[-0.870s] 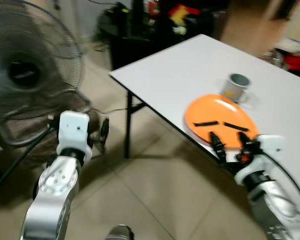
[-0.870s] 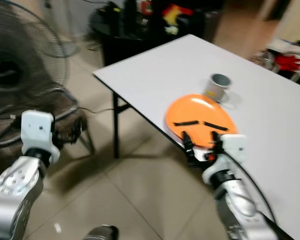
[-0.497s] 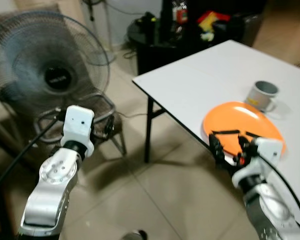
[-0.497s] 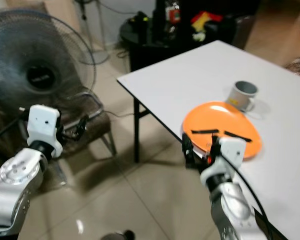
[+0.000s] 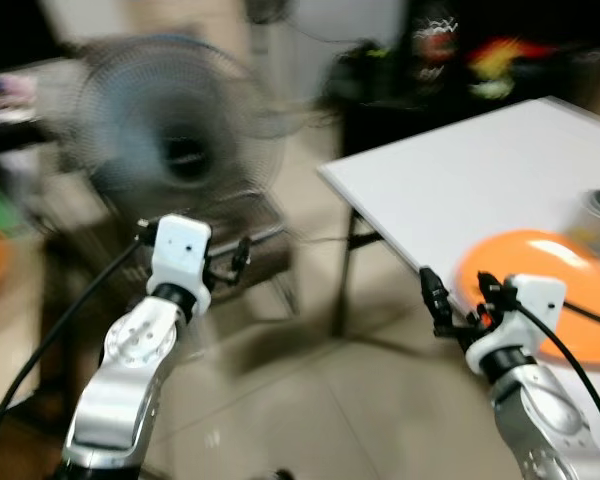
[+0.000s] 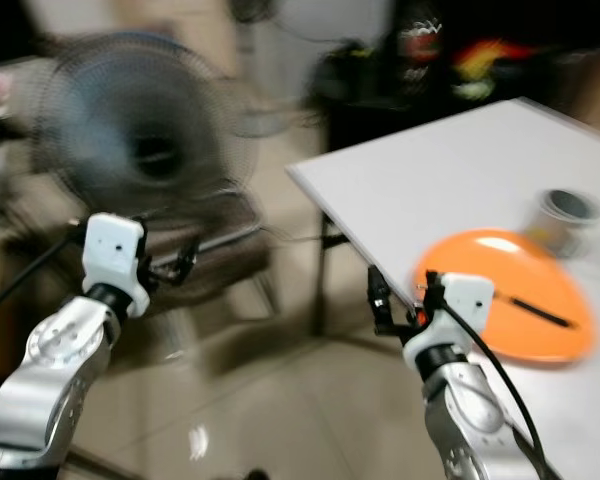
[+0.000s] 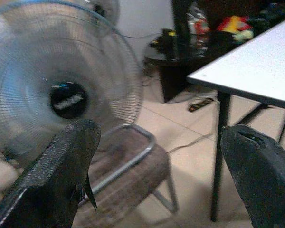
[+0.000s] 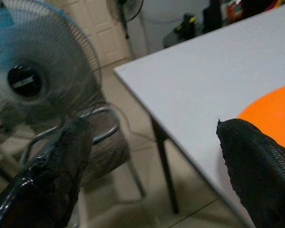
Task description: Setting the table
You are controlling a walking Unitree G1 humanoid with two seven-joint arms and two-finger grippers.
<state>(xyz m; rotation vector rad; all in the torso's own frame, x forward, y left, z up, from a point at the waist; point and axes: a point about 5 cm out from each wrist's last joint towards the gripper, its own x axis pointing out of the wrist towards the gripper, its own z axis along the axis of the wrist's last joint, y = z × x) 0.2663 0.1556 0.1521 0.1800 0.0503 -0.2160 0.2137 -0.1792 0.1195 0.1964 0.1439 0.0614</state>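
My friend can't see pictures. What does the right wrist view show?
Two black fingers spread wide apart, nothing between them. Past them sits a white table with the edge of an orange plate, and a big fan on a metal-framed chair.

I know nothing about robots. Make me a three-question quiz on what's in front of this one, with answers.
1. True or false: the orange plate lies on the white table.
2. What stands on a chair across from the table's corner? A) a fan B) a ladder C) a bicycle
3. Fill in: the right gripper has its fingers ____, holding nothing.

Key:
1. True. A grey mug stands on the table just beyond the plate.
2. A, the fan, with the chair's back behind it.
3. Open. The left gripper is open too, out over the floor.
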